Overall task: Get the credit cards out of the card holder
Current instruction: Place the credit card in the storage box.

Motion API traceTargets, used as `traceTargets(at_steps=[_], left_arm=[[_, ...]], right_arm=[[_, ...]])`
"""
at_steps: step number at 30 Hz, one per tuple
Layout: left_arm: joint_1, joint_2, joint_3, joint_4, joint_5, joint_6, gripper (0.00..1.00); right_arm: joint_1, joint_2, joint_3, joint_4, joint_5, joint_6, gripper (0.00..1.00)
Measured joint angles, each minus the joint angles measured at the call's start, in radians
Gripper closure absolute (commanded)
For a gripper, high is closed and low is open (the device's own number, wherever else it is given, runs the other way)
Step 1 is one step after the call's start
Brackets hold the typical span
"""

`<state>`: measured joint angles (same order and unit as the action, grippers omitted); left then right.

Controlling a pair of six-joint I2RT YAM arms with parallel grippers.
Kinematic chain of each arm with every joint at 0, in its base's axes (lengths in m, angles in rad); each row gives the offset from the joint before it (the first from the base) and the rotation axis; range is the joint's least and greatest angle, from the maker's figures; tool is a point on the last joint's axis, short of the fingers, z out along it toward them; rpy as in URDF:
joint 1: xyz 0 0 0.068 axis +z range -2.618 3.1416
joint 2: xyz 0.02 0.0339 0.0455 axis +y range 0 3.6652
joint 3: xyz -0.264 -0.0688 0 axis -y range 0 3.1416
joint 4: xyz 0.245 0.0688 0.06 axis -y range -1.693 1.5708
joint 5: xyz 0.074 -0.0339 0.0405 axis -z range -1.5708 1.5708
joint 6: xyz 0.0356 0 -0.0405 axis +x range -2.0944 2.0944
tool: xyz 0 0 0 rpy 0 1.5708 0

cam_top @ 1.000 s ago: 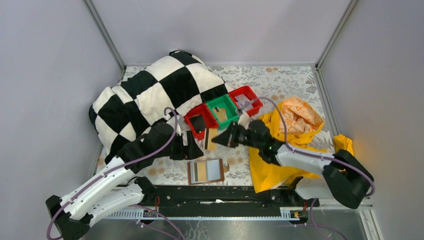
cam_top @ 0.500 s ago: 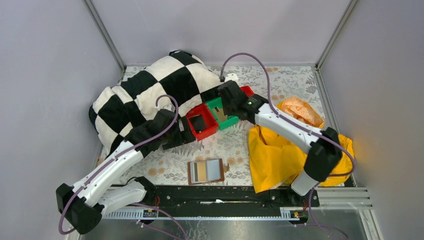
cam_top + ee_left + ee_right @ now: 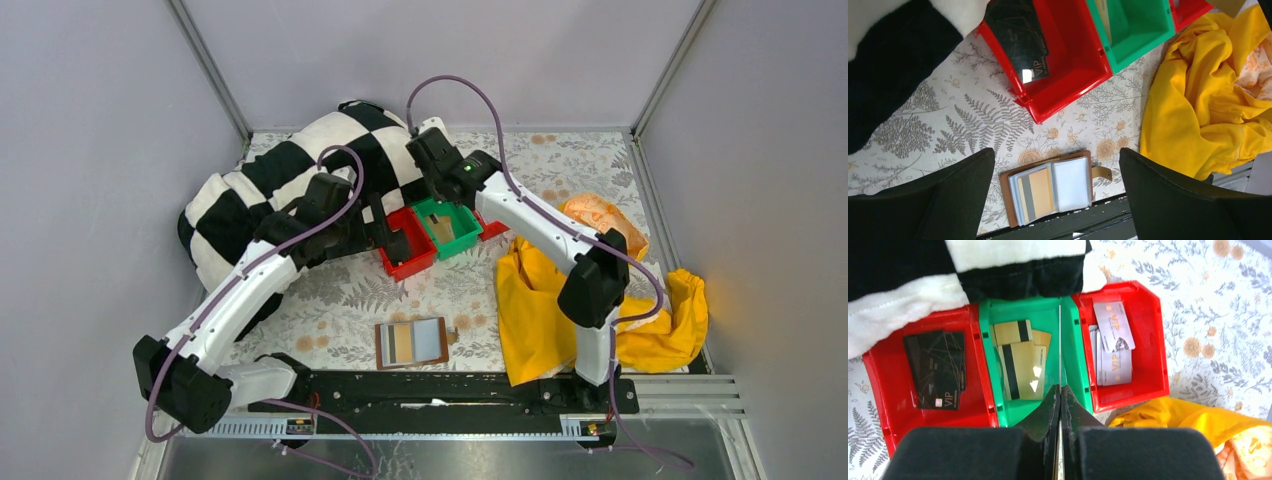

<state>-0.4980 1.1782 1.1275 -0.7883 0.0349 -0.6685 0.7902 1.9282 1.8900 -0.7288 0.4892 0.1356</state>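
- Noted the right gripper [image 3: 1060, 389] above the green bin [image 3: 1048, 315], jaws pressed together on a thin pale sliver; took it for an edge-on card [image 3: 1060, 340], colour impossible to tell.
- Judged the step in hand as dropping that card among the gold cards [image 3: 1020, 362] in the green bin; should part the jaws only once well inside the walls, given the sliver in line with the wall shared with the right red bin [image 3: 1148, 350]; better to shift a little left first, then lower and let go.
- Noted the left gripper [image 3: 1055, 155] near the left red bin [image 3: 1073, 55], jaws spread wide, nothing between them; black cards [image 3: 1015, 37] in that bin, silver cards [image 3: 1113, 345] in the right one.
- Found the card holder [image 3: 411, 343] lying open and flat near the front edge of the table, apart from the bins; counted one gold card with a grey stripe [image 3: 1040, 192] in its left pocket; right pocket looking bare.
- For the next pick: pin the leather border, slide the card out sideways; thin and slick, likely to slip.
- Surface: tablecloth [image 3: 560, 160] printed with ferns and flowers; probably soft, so flat cards hard to lift off it.
- Room: plain grey walls, metal posts in the back corners; checked black-and-white blanket [image 3: 290, 175] heaped at back left, against the bins; yellow cloth [image 3: 545, 310] bunched at right.
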Motion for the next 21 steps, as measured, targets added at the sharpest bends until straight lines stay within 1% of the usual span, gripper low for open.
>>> traceTargets(at_steps=[7, 15, 21], left_arm=[[0.046, 0.020, 0.025, 0.027, 0.069, 0.077, 0.01], [0.113, 0.060, 0.034, 0.039, 0.131, 0.111, 0.01], [0.138, 0.079, 0.034, 0.026, 0.163, 0.131, 0.01]], right_arm=[[-0.007, 0.076, 0.105, -0.021, -0.001, -0.067, 1.00], [-0.013, 0.149, 0.068, -0.004, -0.015, -0.103, 1.00], [-0.031, 0.229, 0.041, 0.056, -0.008, -0.135, 1.00]])
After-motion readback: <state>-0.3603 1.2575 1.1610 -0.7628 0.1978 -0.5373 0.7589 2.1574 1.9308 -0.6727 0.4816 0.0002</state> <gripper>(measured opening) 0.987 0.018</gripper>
